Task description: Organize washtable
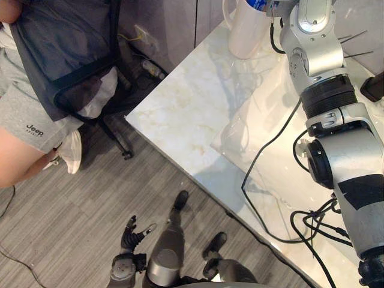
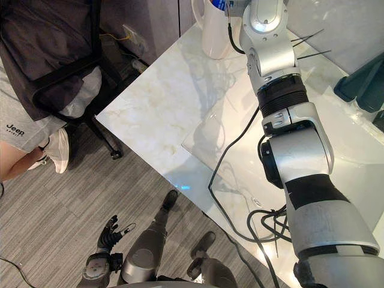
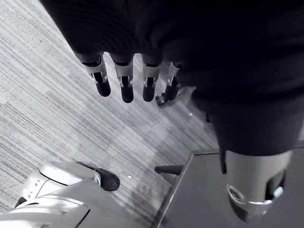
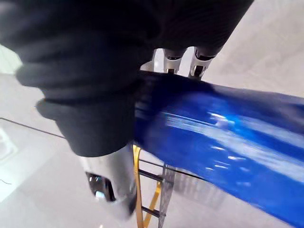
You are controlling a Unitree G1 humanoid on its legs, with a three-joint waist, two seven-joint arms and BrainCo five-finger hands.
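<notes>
My right hand [image 4: 95,95] is open at a glossy blue tube-like thing [image 4: 228,137], with its fingers [image 4: 197,66] partly hidden behind it. From the head, the right arm stretches to the back of the marble washtable [image 1: 192,108], where a bit of the blue thing [image 1: 257,3] shows above a tall white cup [image 1: 243,30]. My left hand [image 1: 135,231] hangs low beside the table over the floor, and its fingers [image 3: 126,83] are straight and hold nothing.
A person sits on a black office chair [image 1: 90,90] at the table's left corner. A dark teal object [image 2: 360,81] stands at the table's right side, with thin dark sticks [image 1: 354,45] beside the arm. A gold wire rack [image 4: 142,190] shows below the blue thing.
</notes>
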